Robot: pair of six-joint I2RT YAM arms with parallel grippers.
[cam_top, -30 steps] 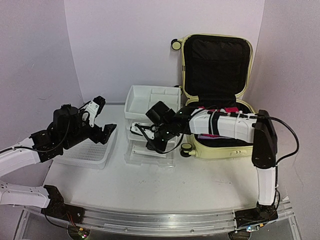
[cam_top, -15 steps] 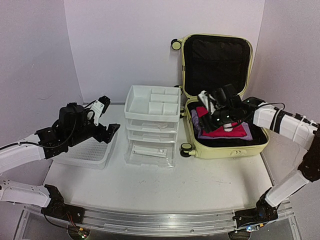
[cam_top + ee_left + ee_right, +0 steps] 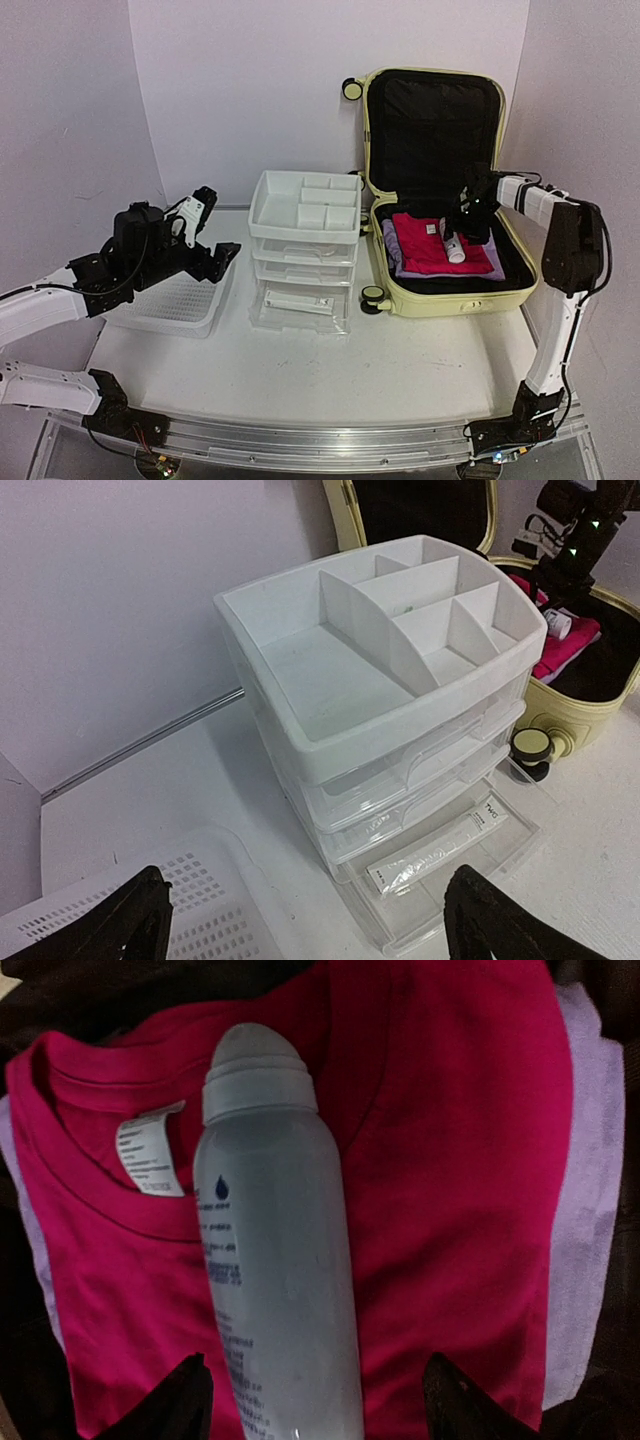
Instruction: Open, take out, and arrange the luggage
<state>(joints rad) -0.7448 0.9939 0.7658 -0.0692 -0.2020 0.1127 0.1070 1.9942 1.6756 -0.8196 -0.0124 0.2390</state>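
The luggage, a glossy pale yellow hard shell lined in black fabric, lies open at the table's right rear with its lid upright. Inside, a smooth white bottle with a domed cap lies on a folded magenta shirt over lilac cloth. The right gripper hangs just above the bottle, fingers spread either side; one may be touching it. A translucent drawer unit separates the luggage from a white mesh basket, over which the left gripper hovers, spread wide.
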